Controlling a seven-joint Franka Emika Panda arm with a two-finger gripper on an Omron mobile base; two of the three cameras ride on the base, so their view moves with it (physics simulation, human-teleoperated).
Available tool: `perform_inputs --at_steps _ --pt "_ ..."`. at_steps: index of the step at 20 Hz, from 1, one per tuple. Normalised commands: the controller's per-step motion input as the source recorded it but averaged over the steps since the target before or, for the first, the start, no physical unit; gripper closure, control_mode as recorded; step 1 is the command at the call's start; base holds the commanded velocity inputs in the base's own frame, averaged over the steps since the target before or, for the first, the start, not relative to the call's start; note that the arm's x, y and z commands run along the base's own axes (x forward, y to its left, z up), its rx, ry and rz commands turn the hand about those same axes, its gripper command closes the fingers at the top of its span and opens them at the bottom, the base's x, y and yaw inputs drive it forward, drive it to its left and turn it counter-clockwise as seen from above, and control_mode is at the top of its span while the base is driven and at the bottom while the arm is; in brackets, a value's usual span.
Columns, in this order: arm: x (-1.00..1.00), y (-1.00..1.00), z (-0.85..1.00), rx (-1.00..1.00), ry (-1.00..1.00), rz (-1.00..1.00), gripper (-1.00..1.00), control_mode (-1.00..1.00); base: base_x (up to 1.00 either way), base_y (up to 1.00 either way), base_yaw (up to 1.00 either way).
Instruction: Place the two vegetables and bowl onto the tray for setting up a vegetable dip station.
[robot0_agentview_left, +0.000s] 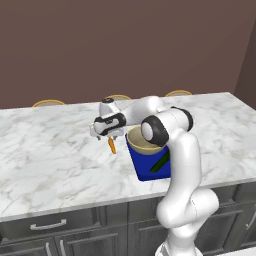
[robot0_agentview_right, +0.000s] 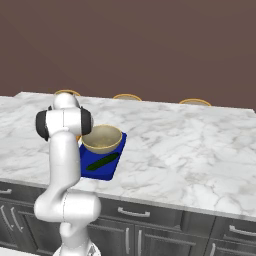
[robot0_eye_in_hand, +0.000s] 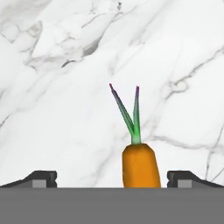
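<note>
The small orange carrot (robot0_agentview_left: 112, 145) with a green top lies on the white marble counter, just left of the blue tray (robot0_agentview_left: 145, 172). My gripper (robot0_agentview_left: 113, 134) hangs right above the carrot, open. In the hand view the carrot (robot0_eye_in_hand: 139, 166) lies between the two spread fingertips (robot0_eye_in_hand: 41, 178), nearer the right one, with nothing gripped. The tan bowl (robot0_agentview_left: 142, 141) sits on the far half of the tray, and the dark green cucumber (robot0_agentview_left: 161, 162) lies on the near half. From the right, the bowl (robot0_agentview_right: 102, 138), cucumber (robot0_agentview_right: 102, 161) and tray (robot0_agentview_right: 95, 172) stand beside my arm.
Three flat tan-rimmed discs (robot0_agentview_left: 48, 103) (robot0_agentview_left: 118, 97) (robot0_agentview_left: 178, 93) line the counter's far edge. The tray lies close to the counter's front edge (robot0_agentview_left: 100, 205), with dark drawers below. Bare marble stretches left of the carrot and right of the tray.
</note>
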Motion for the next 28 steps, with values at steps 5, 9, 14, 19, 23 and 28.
perform_inputs --at_steps 5,9,14,19,23,28 --pt "0.00 -0.01 -0.05 0.00 0.03 0.00 -1.00 -1.00 0.00 0.00 0.00" --pt "0.00 -0.04 -0.08 0.00 0.02 0.00 -1.00 -1.00 0.00 0.00 0.00" --pt "0.00 -0.11 -0.09 0.00 0.01 0.00 -1.00 -1.00 0.00 0.00 0.00" --pt "0.00 -0.10 -0.13 0.00 0.01 0.00 -1.00 -1.00 0.00 0.00 0.00" --pt "0.00 -0.01 -0.12 0.00 0.02 0.00 -1.00 -1.00 0.00 0.00 0.00" --pt "0.00 0.00 -0.11 0.00 0.03 0.00 -1.00 -1.00 0.00 0.00 0.00"
